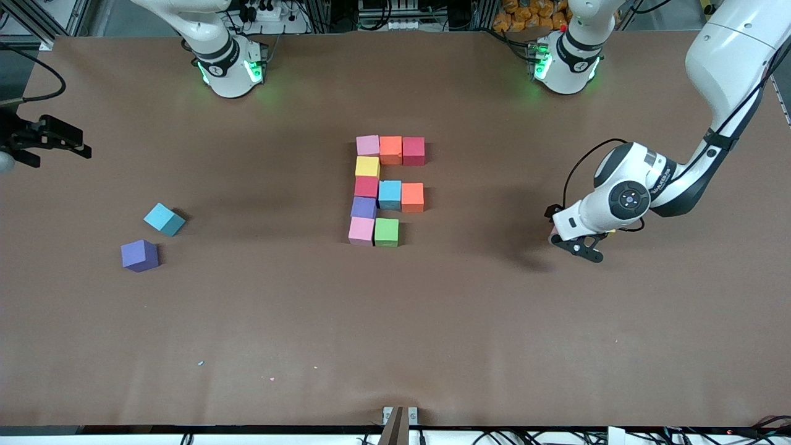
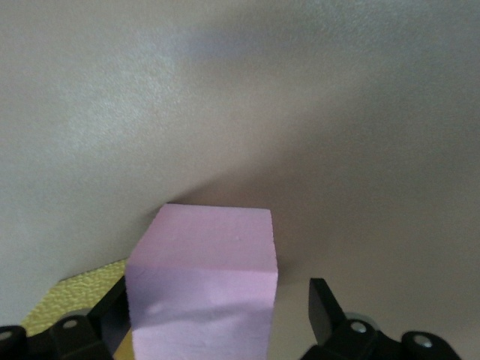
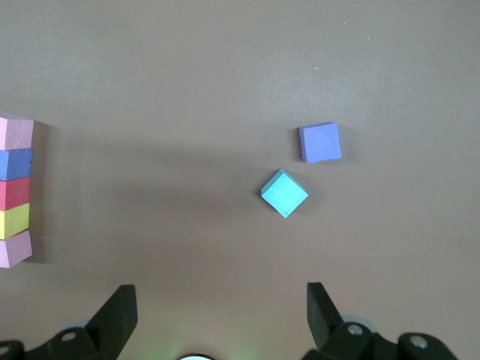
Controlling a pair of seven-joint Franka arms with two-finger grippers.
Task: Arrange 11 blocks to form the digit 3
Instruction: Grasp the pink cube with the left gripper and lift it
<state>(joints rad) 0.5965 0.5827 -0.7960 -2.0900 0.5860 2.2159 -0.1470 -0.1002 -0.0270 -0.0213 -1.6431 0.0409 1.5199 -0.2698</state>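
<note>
My left hand (image 1: 578,242) straddles a pink block (image 2: 201,289) on the table (image 1: 432,321), fingers open, near the left arm's end. I should close squarely before lifting toward the unfinished digit 3 (image 1: 386,190). My right hand (image 3: 217,315) waits open.

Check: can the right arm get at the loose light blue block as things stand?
Probably yes. The right gripper hangs open at its own end of the table. The light blue block lies on bare table, apart from the purple block, with nothing on top. The left gripper is busy at a pink block.
</note>
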